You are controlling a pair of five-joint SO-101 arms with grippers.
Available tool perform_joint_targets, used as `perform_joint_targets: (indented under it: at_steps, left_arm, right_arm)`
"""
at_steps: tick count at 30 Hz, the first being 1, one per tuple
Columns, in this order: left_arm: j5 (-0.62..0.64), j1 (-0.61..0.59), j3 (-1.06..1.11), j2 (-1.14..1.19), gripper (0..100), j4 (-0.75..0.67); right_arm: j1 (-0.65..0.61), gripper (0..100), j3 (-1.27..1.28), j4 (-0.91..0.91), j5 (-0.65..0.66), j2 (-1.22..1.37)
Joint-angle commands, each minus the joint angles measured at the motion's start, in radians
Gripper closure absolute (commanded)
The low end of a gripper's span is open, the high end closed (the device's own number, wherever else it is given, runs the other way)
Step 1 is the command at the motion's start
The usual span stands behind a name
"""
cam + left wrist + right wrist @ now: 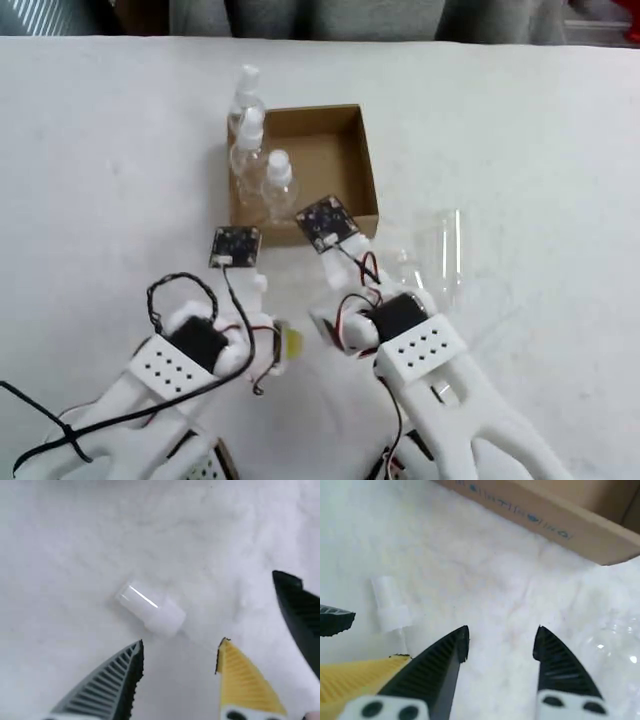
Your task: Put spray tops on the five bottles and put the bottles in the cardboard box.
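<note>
Left wrist view: a white spray top (152, 609) is lying flat, just beyond the left gripper (180, 647). Its jaws are gaping apart.

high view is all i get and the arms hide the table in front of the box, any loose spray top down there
Observer: Yes. The left wrist view shows one spray top lying on its side on the table, just ahead of the left pincer.
Operator: is that pincer open
Observer: Open and empty. The top lies clear of it, untouched.
Operator: and the right one
Observer: The right pincer is open and empty too, over bare table near the outer wall of the cardboard box.
</note>
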Motion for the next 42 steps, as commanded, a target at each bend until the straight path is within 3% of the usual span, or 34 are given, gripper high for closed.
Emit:
perform_joint_targets:
  at_steps: [1,8,12,26,28,32,37,42]
  left_arm:
    - [0.023,0.007,0.017,-0.021,75,-0.061]
    - [0.023,-0.008,0.021,-0.021,75,-0.068]
    - [0.025,-0.053,0.060,-0.010,75,-0.146]
    - [0.066,-0.045,-0.043,0.358,75,-0.222]
    - [0.066,-0.045,-0.037,0.354,80,-0.245]
    - [0.063,-0.053,-0.035,0.360,99,-0.310]
    - [0.049,-0.045,-0.012,0.352,87,-0.321]
    - [-0.080,-0.045,-0.035,0.351,85,-0.259]
  right_arm:
    - [0.022,82.6,-0.008,-0.015,0.011,-0.005]
    - [0.025,82.7,-0.008,-0.012,0.011,-0.005]
    - [0.025,82.7,-0.008,-0.012,0.011,-0.005]
    - [0.025,82.8,-0.006,-0.012,0.011,-0.005]
    - [0.025,82.8,-0.006,-0.012,0.011,-0.005]
    - [0.025,82.8,-0.006,-0.012,0.011,-0.005]
    - [0.027,82.8,-0.006,-0.010,0.011,-0.005]
    - [0.027,82.8,-0.006,-0.010,0.011,-0.005]
